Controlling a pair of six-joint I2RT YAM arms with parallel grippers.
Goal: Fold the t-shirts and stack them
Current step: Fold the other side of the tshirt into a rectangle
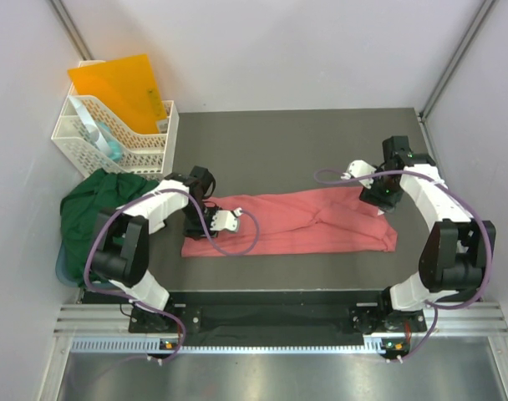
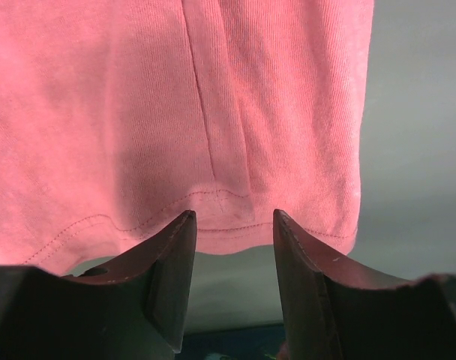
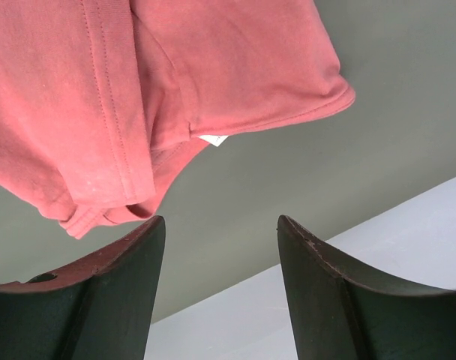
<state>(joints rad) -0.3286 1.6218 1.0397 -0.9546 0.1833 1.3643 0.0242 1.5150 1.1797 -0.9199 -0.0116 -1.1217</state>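
Note:
A salmon-pink t-shirt (image 1: 300, 221) lies folded into a long strip across the dark mat. Its stitched hem (image 2: 213, 225) reaches my left gripper's fingertips. My left gripper (image 1: 202, 227) (image 2: 232, 219) hovers open over that left end, and the hem shows between its fingers. At the right end a small white neck label (image 3: 213, 139) peeks out beside a sleeve. My right gripper (image 1: 378, 200) (image 3: 220, 222) stands open just off that end, holding nothing. The dark green t-shirt (image 1: 95, 209) lies crumpled at the table's left edge, behind my left arm.
A white plastic basket (image 1: 112, 138) with an orange folder (image 1: 120, 83) stands at the back left. Bare mat (image 1: 304, 142) stretches behind the pink shirt. A pale surface (image 3: 408, 255) borders the mat near my right gripper. Purple cables loop along both arms.

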